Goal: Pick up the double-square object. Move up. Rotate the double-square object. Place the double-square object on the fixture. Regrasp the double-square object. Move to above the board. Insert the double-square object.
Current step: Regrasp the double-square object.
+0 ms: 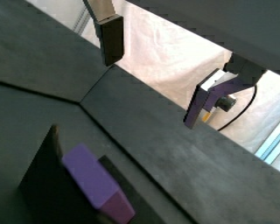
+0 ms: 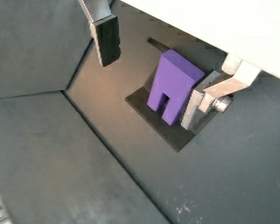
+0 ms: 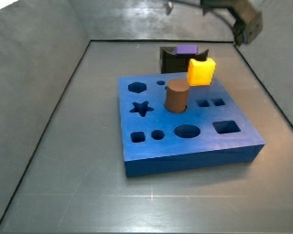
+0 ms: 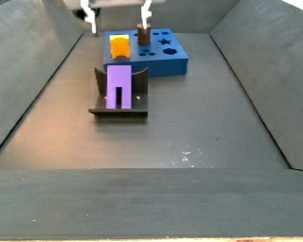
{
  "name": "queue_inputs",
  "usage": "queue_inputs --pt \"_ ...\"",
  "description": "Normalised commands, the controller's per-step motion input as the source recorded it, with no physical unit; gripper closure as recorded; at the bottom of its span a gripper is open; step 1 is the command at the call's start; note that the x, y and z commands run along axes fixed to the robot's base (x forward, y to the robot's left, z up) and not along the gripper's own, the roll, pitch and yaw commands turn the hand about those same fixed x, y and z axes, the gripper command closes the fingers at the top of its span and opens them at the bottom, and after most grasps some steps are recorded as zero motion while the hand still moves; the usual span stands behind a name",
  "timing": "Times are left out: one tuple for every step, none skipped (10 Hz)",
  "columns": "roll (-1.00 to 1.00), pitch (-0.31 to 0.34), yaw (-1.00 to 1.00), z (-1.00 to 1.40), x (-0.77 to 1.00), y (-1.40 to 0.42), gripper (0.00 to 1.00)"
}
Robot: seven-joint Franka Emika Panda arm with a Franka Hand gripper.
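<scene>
Double-square object point(image 4: 118, 84) rests in the fixture point(image 4: 117, 112), mid-floor, leaning on its upright wall. Gripper point(image 4: 115, 16) hangs above it, fingers point(image 2: 108, 42) spread apart, nothing between them. Board point(image 3: 186, 133) sits toward the far edge in a side view, carrying the yellow block point(image 3: 201, 71) and brown cylinder point(image 3: 176, 96)

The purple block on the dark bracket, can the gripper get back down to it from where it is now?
Probably yes. The gripper hangs open above the purple block, which rests in the fixture with its top uncovered. Nothing lies between them; the blue board stands off to the side.
</scene>
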Motion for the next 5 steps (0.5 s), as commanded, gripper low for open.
queue_inputs --pt "0.07 -0.129 0.03 -1.0 0.08 0.05 0.0" --pt "0.07 -0.121 0.0 -1.0 0.08 0.05 0.0" --pt "0.07 -0.114 -0.01 -1.0 0.09 0.04 0.0" --pt "0.07 -0.081 -0.04 -1.0 0.1 0.04 0.0" --pt "0.07 -0.067 -0.05 -1.0 0.1 0.03 0.0"
